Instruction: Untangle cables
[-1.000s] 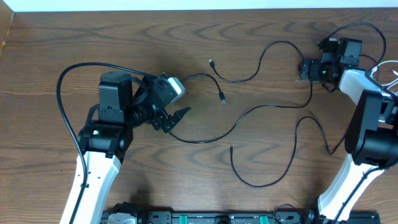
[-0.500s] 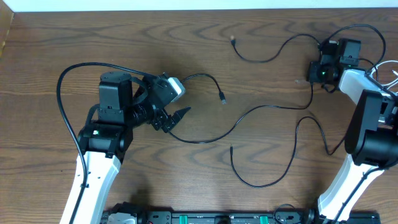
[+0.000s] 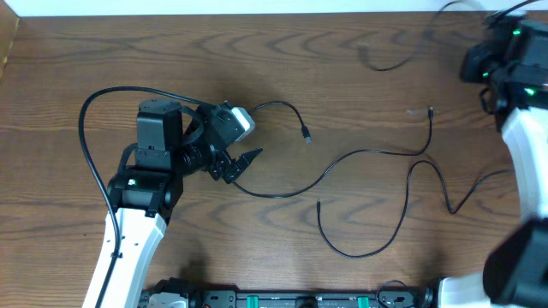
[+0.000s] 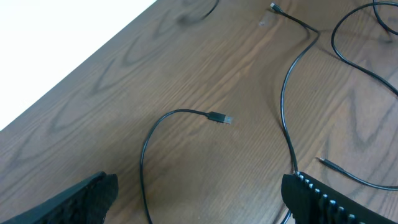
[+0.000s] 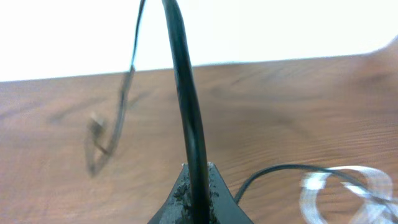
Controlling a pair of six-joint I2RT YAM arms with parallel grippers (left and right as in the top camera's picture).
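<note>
Several thin black cables lie on the wooden table. One short cable (image 3: 282,107) ends in a plug (image 4: 221,117) and curves over the table to the right of my left gripper (image 3: 244,160), which is open and grips nothing. A long cable (image 3: 360,154) curves across the middle, and another (image 3: 377,248) loops near the front. At the far right corner, my right gripper (image 3: 473,64) is shut on a black cable (image 5: 189,124), which rises from the jaws; its free end (image 3: 385,62) hangs blurred above the table. A white cable (image 5: 336,180) shows behind the right gripper.
The table's far edge (image 3: 257,14) meets a white surface. The left arm's own thick black wire (image 3: 94,111) arches at the left. A black rail (image 3: 282,299) runs along the front edge.
My right gripper has shut on a black cable and lifted it up and to the far right, dragging its free end across the table's back. The left arm has not moved.
</note>
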